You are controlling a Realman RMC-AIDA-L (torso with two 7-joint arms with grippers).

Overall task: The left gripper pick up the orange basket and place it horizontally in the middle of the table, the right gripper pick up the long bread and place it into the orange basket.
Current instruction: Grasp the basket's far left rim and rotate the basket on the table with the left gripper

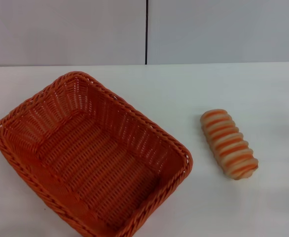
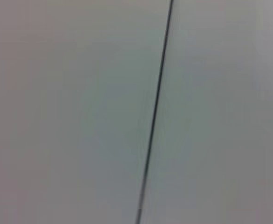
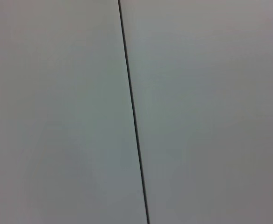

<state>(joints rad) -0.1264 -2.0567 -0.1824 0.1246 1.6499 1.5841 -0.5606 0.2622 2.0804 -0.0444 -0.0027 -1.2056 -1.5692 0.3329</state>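
**Both grippers out of sight; basket and bread lie apart on the table**

Neither the left gripper nor the right gripper appears in any view, so I cannot tell whether their fingers stand open or closed, and nothing is held. Each wrist view shows only a pale grey wall panel (image 2: 80,112) crossed by a thin dark seam (image 2: 155,112); the same seam runs down the wall behind the table in the head view.

Taking the large rectangular orange woven basket (image 1: 60,197) as landmark: it sits on the plain white flat tabletop (image 1: 243,89) toward the robot's left, turned at a slant so that one corner points to the far wall and its near corner runs off the lower edge of the head view. It stands upright on its base, its inside open to view. The oblong loaf-shaped bread with cream and orange-brown ridged stripes (image 1: 229,143) lies to the basket's right, apart from its braided rim (image 1: 149,123), flat on the tabletop and angled, its far end nearer the basket than its near end
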